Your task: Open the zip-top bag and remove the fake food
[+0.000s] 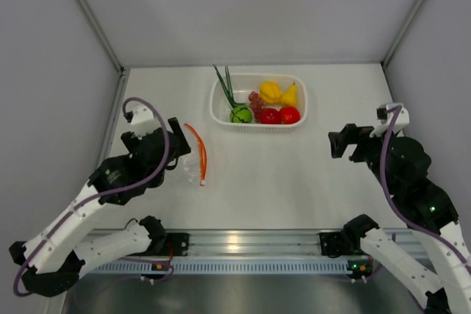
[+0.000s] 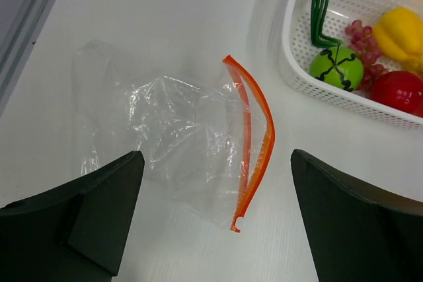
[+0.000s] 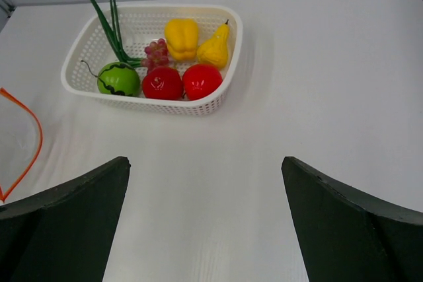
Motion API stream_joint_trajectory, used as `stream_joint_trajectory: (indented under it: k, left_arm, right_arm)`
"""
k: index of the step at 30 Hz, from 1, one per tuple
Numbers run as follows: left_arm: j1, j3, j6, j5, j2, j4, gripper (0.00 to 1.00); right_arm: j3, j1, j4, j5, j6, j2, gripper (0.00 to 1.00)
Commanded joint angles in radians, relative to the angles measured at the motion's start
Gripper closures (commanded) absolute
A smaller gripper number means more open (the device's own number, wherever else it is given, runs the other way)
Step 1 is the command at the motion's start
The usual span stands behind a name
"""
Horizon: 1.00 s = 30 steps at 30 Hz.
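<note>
Bag (image 2: 185, 143) lies empty on the counter (image 2: 165, 18) under the left hand (image 2: 217, 163), fingers apart; food (image 3: 162, 84) sits in the basket (image 3: 198, 107). Right hand (image 3: 205, 170) gapes too — lift both straight up, snagging no plastic.

Clear, orange-edged zip-top bag (image 2: 165, 137), white perforated basket (image 3: 172, 105), red, yellow, green, purplish fake food (image 3: 201, 80)

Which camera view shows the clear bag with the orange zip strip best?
The left wrist view: the clear plastic bag with an orange zip strip lies whole and close. The top external view shows it small, the plastic barely visible. The right wrist view catches only part of the strip at its left edge.
</note>
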Motion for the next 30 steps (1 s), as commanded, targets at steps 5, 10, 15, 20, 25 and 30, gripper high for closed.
stream_joint_trajectory:
  k: [5,10,15,20,25,30]
  left_arm:
    - [-0.001,-0.049,0.237,-0.013,-0.22,-0.005,0.01]
    - [-0.001,-0.084,0.307,0.002,-0.33,-0.007,0.01]
    - [-0.001,-0.094,0.334,0.064,-0.468,-0.009,0.01]
    - [-0.001,-0.088,0.35,0.094,-0.577,-0.01,0.01]
    - [-0.001,-0.089,0.345,0.089,-0.593,-0.009,0.01]
    - [-0.001,-0.095,0.331,0.083,-0.564,-0.009,0.01]
  right_arm:
    - [0.013,-0.008,-0.143,0.084,-0.065,-0.113,0.0]
    - [0.021,-0.008,-0.211,0.153,-0.082,-0.179,0.01]
    - [0.036,-0.008,-0.26,0.199,-0.136,-0.24,0.01]
    - [0.064,-0.008,-0.281,0.205,-0.15,-0.265,0.01]
    - [0.058,-0.01,-0.272,0.216,-0.148,-0.257,0.0]
    - [0.033,-0.01,-0.239,0.211,-0.142,-0.239,0.01]
